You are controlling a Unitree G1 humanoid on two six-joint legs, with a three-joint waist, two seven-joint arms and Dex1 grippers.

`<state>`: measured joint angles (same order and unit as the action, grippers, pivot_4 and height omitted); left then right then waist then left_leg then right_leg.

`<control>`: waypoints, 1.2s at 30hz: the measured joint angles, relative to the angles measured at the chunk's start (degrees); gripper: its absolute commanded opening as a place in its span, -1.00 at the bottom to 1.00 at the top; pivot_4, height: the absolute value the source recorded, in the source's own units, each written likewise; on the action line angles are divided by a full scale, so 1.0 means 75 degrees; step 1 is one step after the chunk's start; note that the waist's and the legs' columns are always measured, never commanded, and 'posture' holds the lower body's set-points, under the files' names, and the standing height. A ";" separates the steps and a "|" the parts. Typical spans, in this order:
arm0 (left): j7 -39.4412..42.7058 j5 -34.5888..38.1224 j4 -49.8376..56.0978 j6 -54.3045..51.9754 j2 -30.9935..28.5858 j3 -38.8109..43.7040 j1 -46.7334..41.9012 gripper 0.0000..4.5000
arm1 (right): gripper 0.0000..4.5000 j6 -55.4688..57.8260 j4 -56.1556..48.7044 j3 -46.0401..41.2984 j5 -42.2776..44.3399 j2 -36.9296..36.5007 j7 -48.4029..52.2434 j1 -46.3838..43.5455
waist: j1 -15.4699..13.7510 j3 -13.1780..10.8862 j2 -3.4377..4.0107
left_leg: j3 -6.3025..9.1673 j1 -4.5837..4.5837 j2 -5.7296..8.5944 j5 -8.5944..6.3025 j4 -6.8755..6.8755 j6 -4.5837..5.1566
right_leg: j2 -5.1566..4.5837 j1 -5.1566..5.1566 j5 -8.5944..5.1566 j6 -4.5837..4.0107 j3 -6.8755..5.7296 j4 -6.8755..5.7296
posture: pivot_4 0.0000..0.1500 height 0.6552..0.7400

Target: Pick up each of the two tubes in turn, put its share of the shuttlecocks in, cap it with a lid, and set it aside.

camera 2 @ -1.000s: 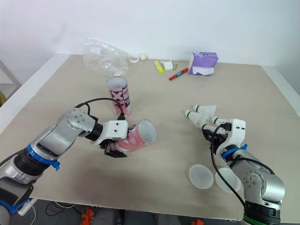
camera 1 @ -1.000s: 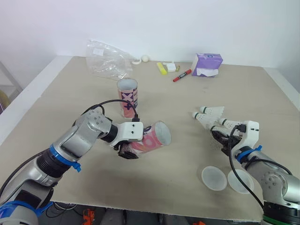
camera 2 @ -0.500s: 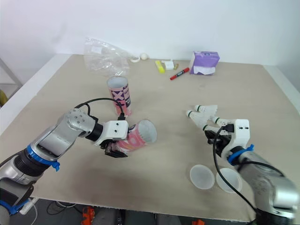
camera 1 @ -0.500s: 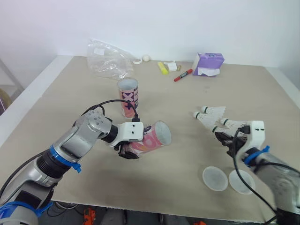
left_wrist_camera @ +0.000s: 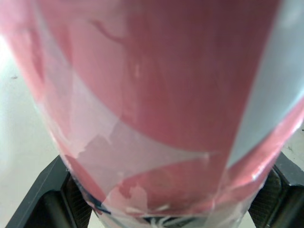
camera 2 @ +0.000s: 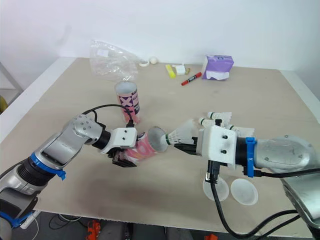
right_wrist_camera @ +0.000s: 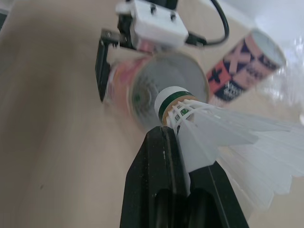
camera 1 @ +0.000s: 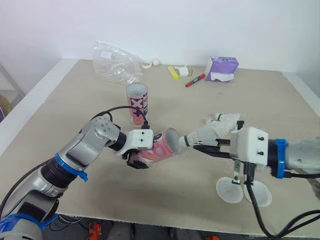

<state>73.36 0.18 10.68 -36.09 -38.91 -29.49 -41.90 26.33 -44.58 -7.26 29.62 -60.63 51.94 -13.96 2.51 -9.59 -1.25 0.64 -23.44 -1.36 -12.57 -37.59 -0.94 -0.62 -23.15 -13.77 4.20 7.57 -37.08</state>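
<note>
Left eye view: left tool (camera 1: 136, 159) clamps tube (camera 1: 161, 147); right tool (camera 1: 196, 146) pinches shuttlecock (camera 1: 202, 135) at rim (right_wrist_camera: 206, 85).

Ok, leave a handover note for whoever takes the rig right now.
Left gripper: gripping pink tube, held tilted.
Right gripper: shut on shuttlecock, cork at the tube's mouth, not yet in.
Second tube stands upright farther back.
Three shuttlecocks lie loose on the table; two lids lie near the front edge.
Done: nothing capped. Left: fill, cap and set aside both tubes.
</note>
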 measured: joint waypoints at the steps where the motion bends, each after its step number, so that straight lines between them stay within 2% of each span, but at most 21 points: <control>1: 0.0000 0.0000 0.0000 -0.0003 -0.0001 0.0000 -0.0001 0.69 | -0.95 -0.0089 0.0108 0.0381 -0.0249 0.0145 -0.0011 -0.0350 | 0.0000 -0.0001 -0.0004 | 0.0001 0.0002 -0.0005 0.0000 0.0000 0.0000 | 0.0001 0.0000 0.0000 -0.0001 -0.0005 0.0000 | 1.00 1.00; 8: -0.0001 0.0005 0.0023 -0.0046 0.0003 0.0001 0.0002 0.69 | -0.95 -0.0505 0.0582 0.1499 -0.1146 0.0436 0.0092 -0.0964 | -0.0011 -0.0001 -0.0003 | 0.0000 -0.0013 -0.0003 0.0001 0.0001 0.0001 | 0.0001 -0.0007 -0.0001 -0.0002 -0.0005 0.0000 | 1.00 1.00; 12: -0.0018 0.0004 0.0084 -0.0084 0.0006 0.0002 0.0002 0.69 | -0.45 -0.0500 0.0639 0.1630 -0.1285 0.0535 0.0241 -0.1331 | -0.0013 -0.0001 -0.0004 | 0.0002 -0.0013 -0.0003 0.0001 0.0001 0.0001 | 0.0001 -0.0005 0.0000 -0.0001 -0.0005 -0.0001 | 1.00 1.00; 14: -0.0026 0.0005 0.0104 -0.0113 0.0007 0.0002 0.0003 0.69 | 0.03 -0.0458 0.0770 0.1624 -0.1289 0.0482 0.0403 -0.1392 | -0.0013 -0.0001 -0.0003 | 0.0002 -0.0013 -0.0003 0.0001 0.0001 0.0001 | 0.0001 -0.0005 0.0000 -0.0001 -0.0005 -0.0001 | 1.00 1.00; 15: -0.0026 0.0005 0.0119 -0.0142 0.0006 0.0002 0.0003 0.69 | 0.15 -0.0412 0.0775 0.1599 -0.1245 0.0482 0.0450 -0.1395 | -0.0013 -0.0001 -0.0003 | 0.0002 -0.0013 -0.0003 0.0001 0.0001 0.0002 | 0.0001 -0.0005 0.0000 -0.0001 -0.0005 -0.0001 | 1.00 1.00; 19: -0.0034 0.0004 0.0137 -0.0178 0.0007 0.0001 0.0003 0.69 | 0.97 -0.0030 0.0768 0.1226 -0.0750 0.0471 0.0599 -0.1416 | -0.0013 -0.0001 -0.0003 | 0.0005 -0.0015 -0.0003 0.0001 0.0001 0.0002 | 0.0002 -0.0004 0.0000 -0.0001 -0.0006 -0.0001 | 1.00 1.00; 24: -0.0039 0.0003 0.0132 -0.0178 0.0017 0.0000 0.0002 0.69 | 0.97 0.0999 0.0853 0.0057 0.0482 0.0259 0.0655 -0.1402 | -0.0014 -0.0001 -0.0004 | 0.0006 -0.0015 -0.0003 0.0001 0.0001 0.0002 | 0.0001 -0.0002 0.0000 -0.0001 -0.0007 -0.0001 | 1.00 1.00; 27: -0.0039 0.0002 0.0112 -0.0169 0.0019 -0.0001 0.0002 0.69 | 0.97 0.1029 0.1170 -0.0242 0.0583 0.0173 0.0730 -0.1397 | -0.0011 -0.0001 -0.0003 | 0.0004 -0.0012 -0.0003 0.0001 0.0001 0.0002 | 0.0001 -0.0001 0.0000 -0.0001 -0.0006 -0.0001 | 1.00 1.00; 30: -0.0039 0.0003 0.0084 -0.0159 0.0028 -0.0001 -0.0003 0.69 | 0.41 0.0739 0.1451 -0.0041 0.0296 0.0123 0.0894 -0.1470 | -0.0010 0.0000 0.0000 | 0.0002 -0.0008 -0.0003 0.0001 0.0001 0.0002 | 0.0001 -0.0001 0.0000 -0.0001 -0.0006 -0.0001 | 1.00 1.00; 36: -0.0037 0.0003 0.0050 -0.0143 0.0042 -0.0008 -0.0024 0.69 | -0.97 0.0114 0.1778 0.1305 -0.0559 0.0283 0.1282 -0.2408 | -0.0007 0.0000 0.0007 | -0.0004 -0.0005 -0.0004 0.0002 0.0001 0.0004 | 0.0001 -0.0003 0.0003 -0.0002 -0.0005 -0.0002 | 1.00 1.00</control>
<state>73.09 0.20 11.06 -37.16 -38.59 -29.55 -42.08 27.18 -31.24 2.53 25.43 -58.51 61.55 -32.02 2.45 -9.58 -1.19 0.61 -23.48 -1.39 -12.55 -37.58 -0.91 -0.61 -23.17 -13.75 4.18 7.53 -37.10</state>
